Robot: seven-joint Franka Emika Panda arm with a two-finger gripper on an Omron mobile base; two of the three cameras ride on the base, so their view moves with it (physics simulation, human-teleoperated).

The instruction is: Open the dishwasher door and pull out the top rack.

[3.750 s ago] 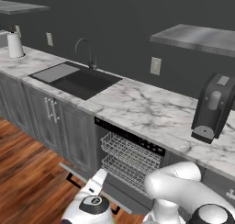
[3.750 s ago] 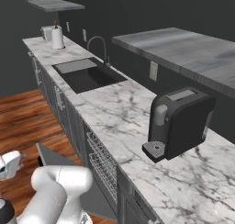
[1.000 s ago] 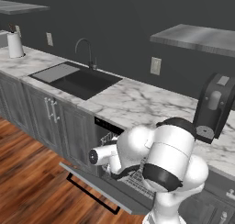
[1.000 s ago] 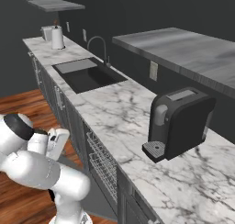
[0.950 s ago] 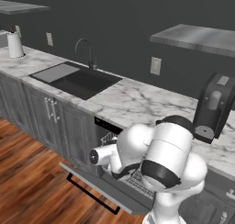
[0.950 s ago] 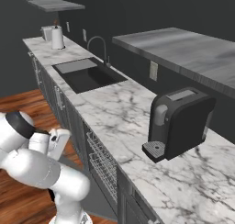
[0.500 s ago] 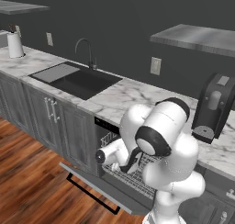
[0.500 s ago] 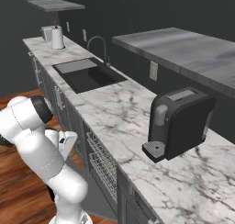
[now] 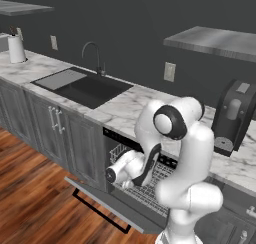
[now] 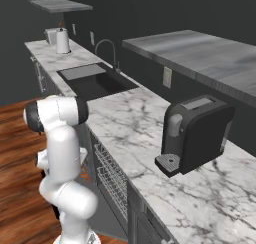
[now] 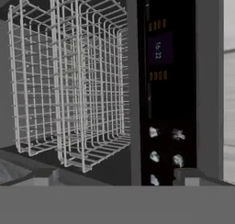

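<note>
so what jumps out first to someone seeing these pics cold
The big white arm bent down in front of the open dishwasher, whose door lies folded down flat over the wood floor. Behind it the white wire racks show inside the tub, and a dark coffee machine stands on the marble counter.

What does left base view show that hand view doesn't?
Left base, not hand: the wide flat grey steel dishwasher door folded down and open, the dark rectangular sink, and the black coffee machine on the marble counter. Hand, not left base: a black control strip with a lit display, close up. Both: the thin white wire-grid racks inside the dishwasher.
</note>
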